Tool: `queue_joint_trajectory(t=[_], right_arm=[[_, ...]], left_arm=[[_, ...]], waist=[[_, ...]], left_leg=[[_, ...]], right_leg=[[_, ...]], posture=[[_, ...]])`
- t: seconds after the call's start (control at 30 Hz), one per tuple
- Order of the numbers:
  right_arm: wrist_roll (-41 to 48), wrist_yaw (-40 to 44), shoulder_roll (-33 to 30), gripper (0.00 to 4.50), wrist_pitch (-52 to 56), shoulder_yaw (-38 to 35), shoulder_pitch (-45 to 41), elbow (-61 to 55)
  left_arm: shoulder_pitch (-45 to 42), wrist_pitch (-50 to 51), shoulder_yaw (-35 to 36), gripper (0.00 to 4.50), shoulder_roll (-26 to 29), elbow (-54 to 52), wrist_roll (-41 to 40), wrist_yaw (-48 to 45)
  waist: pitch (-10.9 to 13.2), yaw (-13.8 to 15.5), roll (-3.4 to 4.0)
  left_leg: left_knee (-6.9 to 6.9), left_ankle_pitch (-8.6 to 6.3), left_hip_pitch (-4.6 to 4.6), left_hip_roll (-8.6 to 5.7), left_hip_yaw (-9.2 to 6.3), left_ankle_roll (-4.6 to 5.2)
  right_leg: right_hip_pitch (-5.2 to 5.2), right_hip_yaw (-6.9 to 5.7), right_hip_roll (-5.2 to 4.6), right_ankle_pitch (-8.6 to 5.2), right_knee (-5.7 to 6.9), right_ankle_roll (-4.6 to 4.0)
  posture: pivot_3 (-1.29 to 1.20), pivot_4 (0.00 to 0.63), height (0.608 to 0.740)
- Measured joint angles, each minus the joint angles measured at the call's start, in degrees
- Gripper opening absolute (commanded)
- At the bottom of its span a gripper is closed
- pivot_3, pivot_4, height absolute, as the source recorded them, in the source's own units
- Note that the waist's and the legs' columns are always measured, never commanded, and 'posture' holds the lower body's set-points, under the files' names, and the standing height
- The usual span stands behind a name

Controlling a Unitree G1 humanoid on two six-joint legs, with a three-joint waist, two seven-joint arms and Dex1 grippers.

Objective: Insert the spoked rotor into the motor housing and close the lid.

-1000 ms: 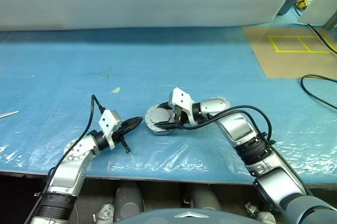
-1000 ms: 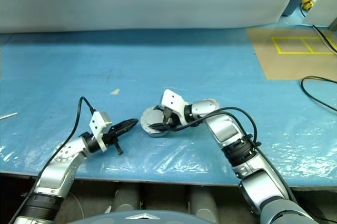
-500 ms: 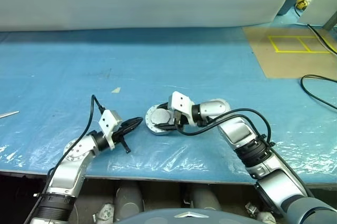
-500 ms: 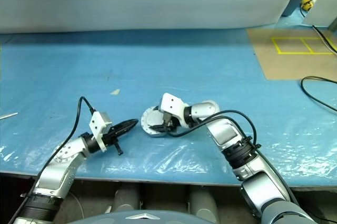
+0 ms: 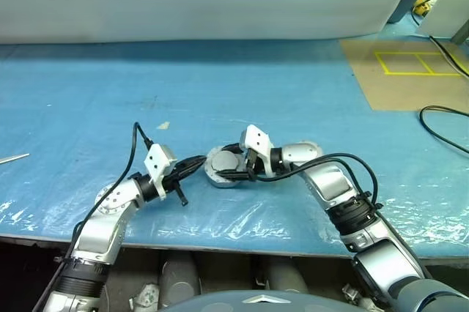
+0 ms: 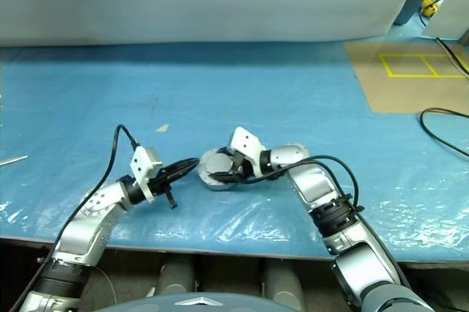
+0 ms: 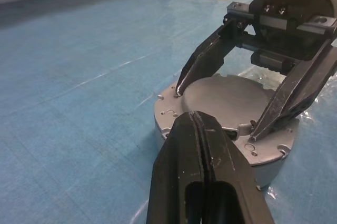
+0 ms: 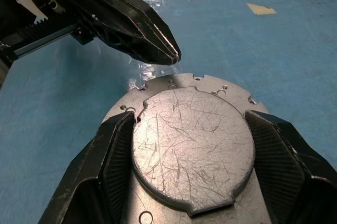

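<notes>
We see the lid (image 8: pixel 192 148), plain grey face up, seated on the motor housing (image 7: pixel 171 108), which rests on the blue tabletop (image 5: pixel 256 85). The right gripper (image 8: pixel 192 182) straddles the lid, its two fingers (image 8: pixel 113 153) spread wide with their pads against opposite edges of the disc; we judge this grip serves to centre or turn the lid home. The left gripper (image 7: pixel 196 124) has its fingers pressed together, holding nothing, the tip just beside the housing's rim, probably to brace the stack. The spoked rotor cannot be seen; we presume it lies beneath the lid. Closing looks nearly complete.
</notes>
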Motion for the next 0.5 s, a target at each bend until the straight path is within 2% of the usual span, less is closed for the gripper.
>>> queue_joint_trajectory(t=[0.3,0.4,0.5], right_arm=[[-0.6,-0.9,-0.5,2.97,-1.9,0.6,0.2,0.3],[-0.9,-1.0,-0.5,2.97,-1.7,0.6,0.2,0.2],[-1.2,-1.0,-0.5,2.97,-1.6,0.6,0.2,0.2]], left_arm=[[-2.3,-1.3,-2.9,0.0,0.3,2.7,4.5,-0.2],[-2.7,-0.8,-3.3,0.0,0.5,2.8,5.3,0.0],[-3.2,-0.5,-3.8,0.0,1.4,2.5,6.0,-0.2]], waist=[[0.0,0.2,0.04],[-0.1,0.2,0.06],[-0.1,0.3,0.07]], left_leg=[[0.0,-0.09,0.22,-0.02,0.0,0.16],[-0.01,-0.1,0.32,-0.04,0.0,0.17],[-0.02,-0.1,0.32,-0.04,0.0,0.17]], right_leg=[[0.31,-0.02,-0.08,-0.02,-0.04,0.03],[0.42,-0.02,-0.18,-0.24,-0.04,0.41],[0.44,-0.02,-0.19,-0.25,-0.04,0.43]], posture=[[0.0,0.15,0.74],[0.0,0.15,0.74],[0.0,0.15,0.74]])
